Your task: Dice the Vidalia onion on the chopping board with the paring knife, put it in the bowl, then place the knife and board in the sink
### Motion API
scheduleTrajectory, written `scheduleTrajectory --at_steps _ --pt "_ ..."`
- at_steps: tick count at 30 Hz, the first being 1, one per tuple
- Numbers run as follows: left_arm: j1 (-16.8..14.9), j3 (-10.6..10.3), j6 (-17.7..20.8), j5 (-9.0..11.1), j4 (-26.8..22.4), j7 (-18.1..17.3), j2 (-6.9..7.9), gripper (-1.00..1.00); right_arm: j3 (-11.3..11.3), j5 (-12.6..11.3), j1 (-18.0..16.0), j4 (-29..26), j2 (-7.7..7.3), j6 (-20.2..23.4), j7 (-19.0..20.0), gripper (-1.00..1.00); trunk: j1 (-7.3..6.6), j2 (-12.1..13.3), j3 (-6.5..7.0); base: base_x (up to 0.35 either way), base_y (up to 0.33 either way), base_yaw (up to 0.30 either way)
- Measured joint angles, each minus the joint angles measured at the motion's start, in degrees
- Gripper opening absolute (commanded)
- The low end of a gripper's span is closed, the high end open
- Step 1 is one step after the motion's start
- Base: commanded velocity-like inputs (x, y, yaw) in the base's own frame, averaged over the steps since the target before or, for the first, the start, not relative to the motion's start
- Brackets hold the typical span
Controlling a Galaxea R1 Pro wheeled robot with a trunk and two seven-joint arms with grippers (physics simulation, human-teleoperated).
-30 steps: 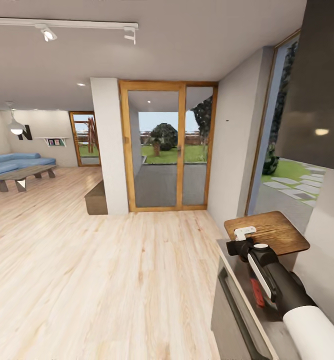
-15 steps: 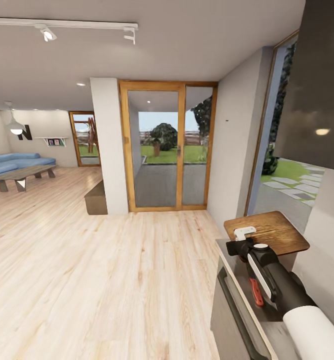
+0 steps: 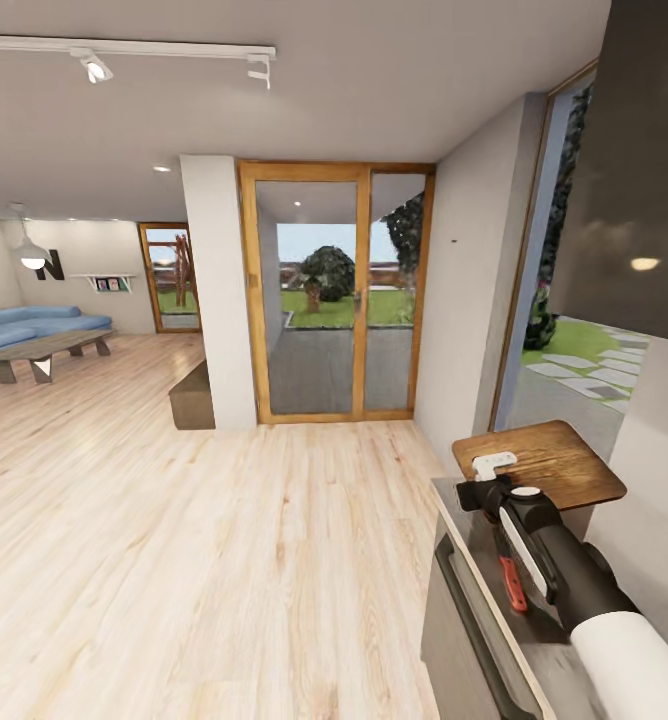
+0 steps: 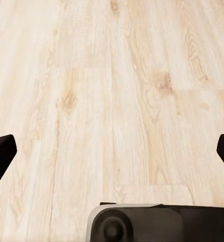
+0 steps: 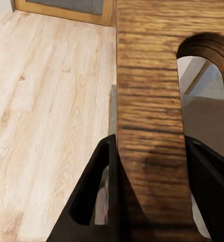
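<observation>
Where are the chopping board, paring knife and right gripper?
chopping board (image 3: 559,465), head view, top face
paring knife (image 3: 514,585), head view, orange-red handle
right gripper (image 3: 493,466), head view, dark fingers at the board's edge

The chopping board is held level above the far end of the countertop at the view's right; the paring knife lies on the countertop below the right arm; a glass door stands beyond the floor; a sofa is set far left.

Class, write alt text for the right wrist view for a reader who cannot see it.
The right gripper is shut on the chopping board, its two dark fingers on either side of the brown wood. Behind the board lies a light wood floor.
</observation>
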Motion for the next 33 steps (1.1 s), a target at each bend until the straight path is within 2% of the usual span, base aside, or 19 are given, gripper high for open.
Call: scheduleTrajectory --at_steps 3,6,7,9,10,11,12,13,14,15,17,19,21,23,24,25,26,29,33 --pt "0.0 0.0 0.0 0.0 0.1 0.0 -0.01 1.0 -0.1 -0.1 0.0 -0.8 -2.03 0.0 1.0 -1.0 0.0 0.0 0.01 0.0 0.0 0.0" --pt "0.0 0.0 0.0 0.0 0.1 0.0 -0.01 1.0 -0.2 0.0 0.0 -2.3 -5.17 0.0 6.3 -1.0 0.0 0.0 0.01 0.0 0.0 0.0" --pt "0.0 0.0 0.0 0.0 0.1 0.0 -0.01 1.0 -0.2 -0.8 0.0 -2.8 -6.94 0.1 9.7 -1.0 0.0 0.0 0.0 0.0 0.0 0.0" --pt "0.0 0.0 0.0 0.0 0.2 0.0 -0.01 1.0 -0.3 0.4 0.0 -3.5 -10.6 -0.2 15.5 -1.0 -0.01 0.0 0.01 0.0 0.0 0.0" --pt "0.0 0.0 0.0 0.0 0.4 0.0 -0.01 1.0 -0.2 -1.0 0.0 -4.0 -13.02 0.2 19.6 -1.0 -0.01 0.0 0.0 0.0 0.0 0.0" --pt "0.0 0.0 0.0 0.0 0.5 0.0 -0.01 1.0 -0.3 0.1 0.0 -4.4 -15.47 0.0 23.3 -1.0 0.0 0.0 0.0 0.0 0.0 0.0" --pt "0.0 0.0 0.0 0.0 0.6 0.0 -0.01 1.0 -0.3 0.6 0.0 -4.6 -16.72 -0.5 25.2 -1.0 -0.01 0.0 0.01 0.0 0.0 0.0" --pt "0.0 0.0 0.0 0.0 0.8 0.0 -0.01 1.0 -0.2 0.0 0.0 -4.8 -18.81 -0.5 28.7 -1.0 0.0 0.0 -0.01 0.0 0.0 0.0" --pt "0.0 0.0 0.0 0.0 0.8 0.0 -0.04 1.0 -0.3 2.3 0.0 -4.9 -20.89 -2.3 31.8 -1.0 0.0 0.0 0.01 0.0 0.0 0.0" --pt "0.0 0.0 0.0 0.0 1.0 0.0 -0.06 1.0 -0.3 2.7 0.0 -5.1 -22.67 -4.1 35.3 -1.0 -0.01 0.0 0.02 0.0 0.0 0.0" --pt "0.0 0.0 0.0 0.0 1.3 -0.1 -0.08 1.0 -0.3 5.5 0.0 -5.2 -24.68 -7.3 41.1 -1.0 -0.01 0.0 0.01 0.0 0.0 0.0" --pt "0.0 0.0 0.0 0.0 1.5 -0.1 -0.09 1.0 -0.6 10.4 0.0 -5.2 -25.97 -10.6 48.0 -1.0 0.0 0.0 0.0 0.0 0.0 0.0" --pt "0.0 0.0 0.0 0.0 1.7 -0.1 -0.09 1.0 -2.5 15.4 0.0 -5.2 -27.14 -13.9 55.4 -1.0 0.0 0.0 0.0 0.0 0.0 0.0" --pt "0.0 0.0 0.0 0.0 1.7 -0.1 -0.1 1.0 -8.7 21.0 -0.1 -5.1 -28.24 -18.9 65.0 -1.0 0.0 0.0 0.01 0.0 0.0 0.0" --pt "0.0 0.0 0.0 0.0 1.7 -0.1 -0.1 1.0 -13.2 23.6 -0.1 -5.2 -28.48 -21.7 69.8 -1.0 0.0 0.0 0.01 0.0 0.0 0.0" --pt "0.0 0.0 0.0 0.0 1.8 -0.1 -0.11 1.0 -19.9 27.2 0.0 -5.2 -28.68 -26.2 76.6 -1.0 0.0 0.0 0.0 0.0 0.0 0.0" --pt "0.0 0.0 0.0 0.0 1.8 -0.1 -0.14 1.0 -24.8 29.9 0.0 -5.2 -28.75 -29.1 79.0 -1.0 -0.01 0.0 0.01 0.0 0.0 0.0" --pt "0.0 0.0 0.1 0.0 1.8 -0.1 -0.16 1.0 -30.2 35.2 0.1 -4.0 -28.8 -37.4 82.6 -1.0 0.0 0.0 0.0 0.0 0.0 0.0" --pt "0.0 0.0 0.1 0.0 1.9 -0.1 -0.17 1.0 -32.2 41.7 0.2 6.5 -28.89 -50.9 82.8 -1.0 0.01 0.0 -0.01 0.0 0.0 0.0"
